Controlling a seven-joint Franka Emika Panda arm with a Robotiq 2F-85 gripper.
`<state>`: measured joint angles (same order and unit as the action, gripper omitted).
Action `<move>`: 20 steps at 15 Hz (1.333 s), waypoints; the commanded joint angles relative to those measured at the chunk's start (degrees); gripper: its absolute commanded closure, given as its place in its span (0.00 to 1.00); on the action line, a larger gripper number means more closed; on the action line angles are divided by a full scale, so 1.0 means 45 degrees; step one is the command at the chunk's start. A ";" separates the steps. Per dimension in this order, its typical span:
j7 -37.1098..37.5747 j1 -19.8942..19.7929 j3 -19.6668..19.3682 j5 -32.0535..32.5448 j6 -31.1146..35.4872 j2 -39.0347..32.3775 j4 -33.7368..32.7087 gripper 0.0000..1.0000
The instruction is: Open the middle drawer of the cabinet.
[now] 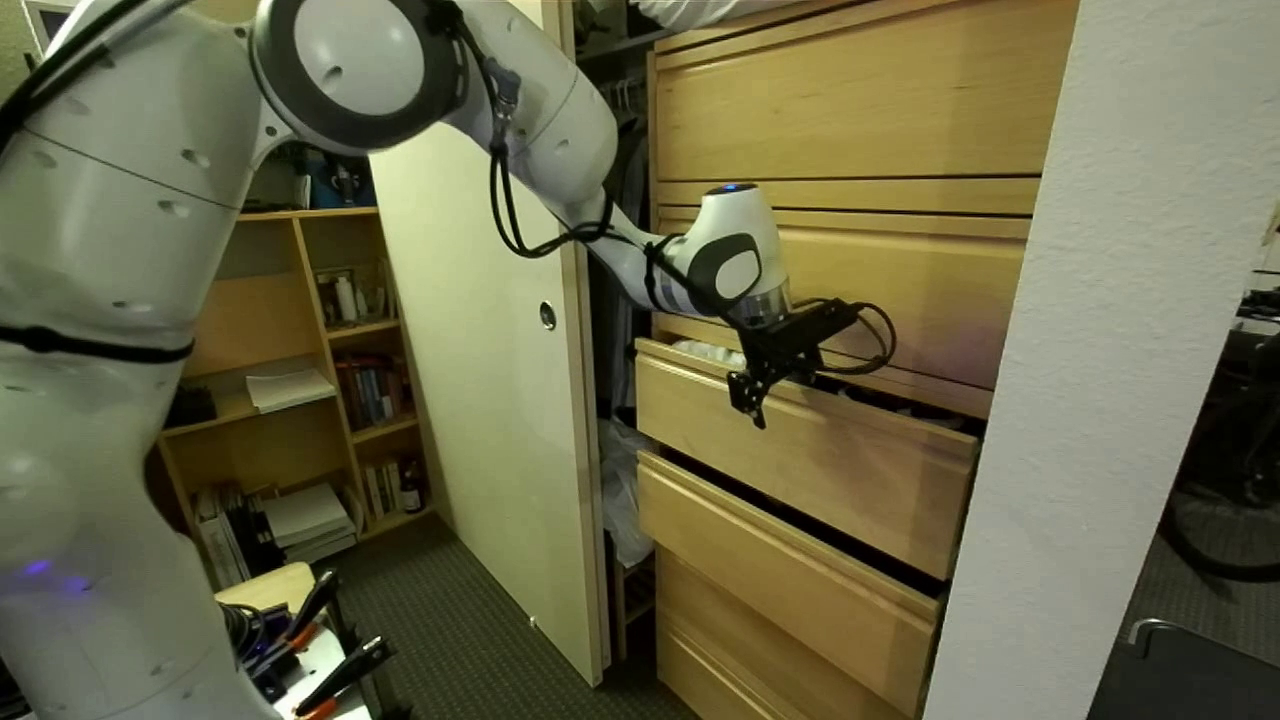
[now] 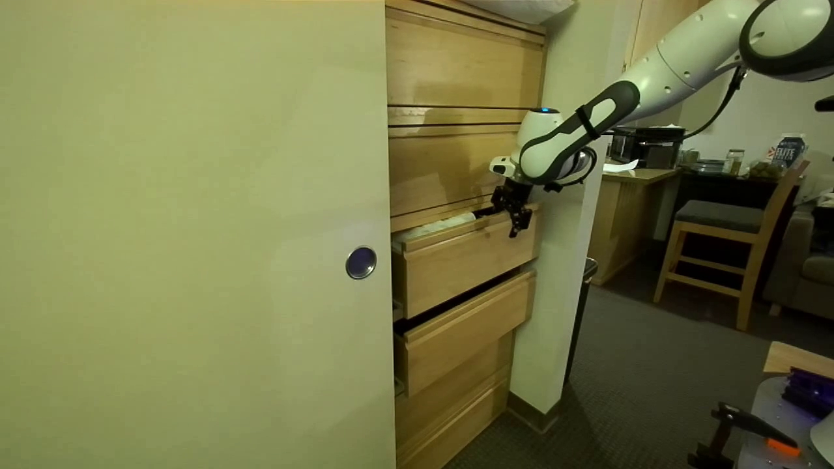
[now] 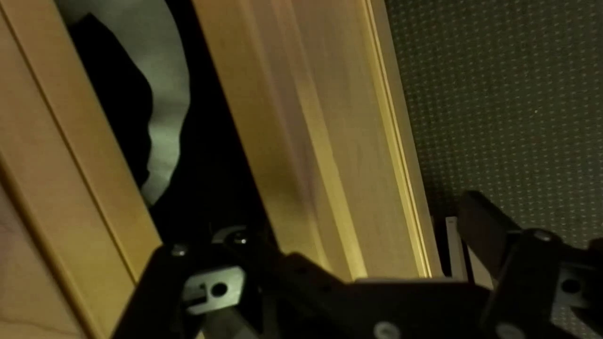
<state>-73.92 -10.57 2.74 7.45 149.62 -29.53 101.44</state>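
Observation:
The cabinet [image 1: 860, 110] is tall light wood with stacked handleless drawers; it also shows in an exterior view [image 2: 466, 68]. The middle drawer [image 1: 850, 470] stands partly pulled out, with white cloth and a dark interior behind its front; it is also in an exterior view [image 2: 466, 270]. In the wrist view its front [image 3: 240, 80] runs diagonally below me. My gripper [image 1: 768, 392] is open at the top edge of this front, also seen in an exterior view [image 2: 511, 218]. One finger hangs outside the front; the other is partly hidden behind it. Contact cannot be told.
The drawer below [image 1: 790, 570] also stands partly out. A cream door panel [image 1: 490, 380] stands beside the cabinet, and a white wall [image 1: 1080, 350] borders its other side. A bookshelf [image 1: 290, 300] is behind the door. White cloth [image 2: 440, 228] lies in the middle drawer.

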 commanded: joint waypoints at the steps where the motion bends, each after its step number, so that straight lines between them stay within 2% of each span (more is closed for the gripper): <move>1: 0.1279 0.0450 -0.0852 0.0638 -0.0123 0.0989 0.0966 0.00; 5: 0.1954 0.0716 -0.1313 0.1410 -0.0458 0.1410 0.1260 0.00; 14: 0.1439 0.0466 -0.1010 0.1198 -0.0651 0.1916 0.1932 0.00; 20: 0.0572 -0.0110 -0.0165 0.0100 0.1004 0.1658 0.1885 0.00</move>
<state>-67.99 -9.12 -0.41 10.71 150.19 -23.11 107.97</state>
